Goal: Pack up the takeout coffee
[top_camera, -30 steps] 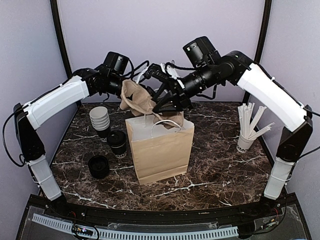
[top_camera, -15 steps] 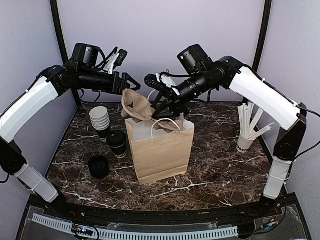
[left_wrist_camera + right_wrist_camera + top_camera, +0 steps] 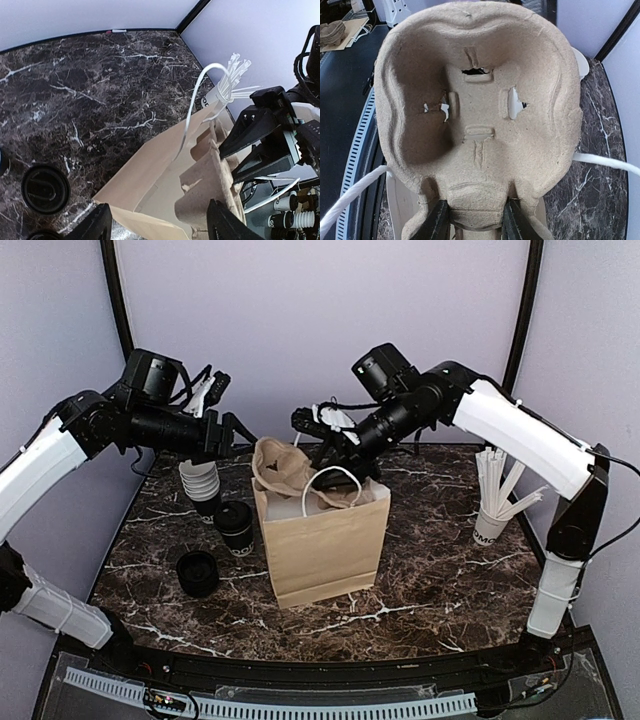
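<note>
Print can be read on the white paper cup (image 3: pixel 489 528) holding stirrers. It stands on the table (image 3: pixel 430 580), well to the right of the right pincer (image 3: pixel 322 455) and lower than it. Dark capital letters run across its side. From above they look like "MC", and whatever comes before them curves out of sight. The left wrist view shows only a fragment of this dark lettering on the cup (image 3: pixel 212 97), too small to read.

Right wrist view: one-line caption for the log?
Right jaws shut on the pulp tray; white bag handle runs behind it.
</note>
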You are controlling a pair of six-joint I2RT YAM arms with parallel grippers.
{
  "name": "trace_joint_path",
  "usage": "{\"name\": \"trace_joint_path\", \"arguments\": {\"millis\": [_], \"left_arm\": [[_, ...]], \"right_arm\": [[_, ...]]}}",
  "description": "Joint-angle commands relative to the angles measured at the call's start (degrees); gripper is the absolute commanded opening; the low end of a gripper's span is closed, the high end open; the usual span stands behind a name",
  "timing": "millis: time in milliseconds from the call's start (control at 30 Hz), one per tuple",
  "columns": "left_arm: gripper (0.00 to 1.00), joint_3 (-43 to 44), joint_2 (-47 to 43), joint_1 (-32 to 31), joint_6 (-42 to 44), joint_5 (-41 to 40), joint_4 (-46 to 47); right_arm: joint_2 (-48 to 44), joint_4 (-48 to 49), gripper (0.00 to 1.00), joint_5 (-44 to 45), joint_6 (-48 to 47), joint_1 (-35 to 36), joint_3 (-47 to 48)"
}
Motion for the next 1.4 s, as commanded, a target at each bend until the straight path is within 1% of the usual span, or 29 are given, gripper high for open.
{"name": "trace_joint_path", "arguments": {"millis": [0, 100, 200, 400, 533, 633, 700, 800, 900, 1067, 1167, 1300, 1367], "left_arm": [[0.68, -0.9, -2.8, -3.7, -12.9, -5.9, -7.4], [0.68, 0.0, -2.1, -7.7, -18.3, -7.7, -9.0], [0.68, 1.7, -0.3, -10.5, -20.0, -9.0, -10.5], [0.66, 3.5, 0.6, -12.8, -22.7, -10.9, -12.6], [0.65, 3.0, 0.3, -14.3, -23.9, -12.2, -12.0], [0.64, 2.8, 0.0, -15.3, -25.2, -16.0, -12.5], [0.63, 1.8, -0.3, -15.4, -25.2, -16.9, -10.5], [0.62, 1.3, 0.9, -15.5, -24.3, -14.1, -7.9], [0.62, 1.9, 3.6, -16.0, -23.4, -13.2, -5.8], [0.59, 2.8, 5.2, -16.2, -22.0, -15.1, -4.4], [0.57, 3.0, 3.9, -16.3, -21.2, -19.0, -3.9], [0.53, -1.1, -0.7, -17.7, -18.5, -20.2, 3.2], [0.49, -1.0, -0.9, -17.8, -17.8, -20.8, 2.7]], "right_arm": [[-1.9, 0.8, 0.33, 4.2, 2.9, -0.1, -0.3], [-2.7, 1.5, 0.33, 7.3, 4.3, -0.1, -1.2], [-4.1, 1.9, 0.33, 9.4, 4.2, -0.1, -3.6], [-6.3, 1.4, 0.33, 10.5, 4.4, -0.2, -6.8], [-6.9, 1.2, 0.33, 10.0, 5.4, -0.2, -6.7], [-7.2, 1.5, 0.32, 10.1, 6.3, -0.5, -6.3], [-7.5, 1.9, 0.33, 10.3, 7.1, -0.7, -6.2], [-8.1, 2.3, 0.32, 11.0, 8.0, -0.9, -6.3], [-8.2, 2.8, 0.32, 10.8, 8.9, -1.4, -6.3], [-8.5, 3.0, 0.32, 9.0, 9.4, -2.0, -6.2], [-8.7, 2.9, 0.32, 8.5, 9.6, -2.3, -6.6], [-8.9, 3.1, 0.32, 8.9, 9.6, -2.7, -7.7], [-8.8, 3.0, 0.32, 8.8, 9.7, -2.8, -7.8]]}}
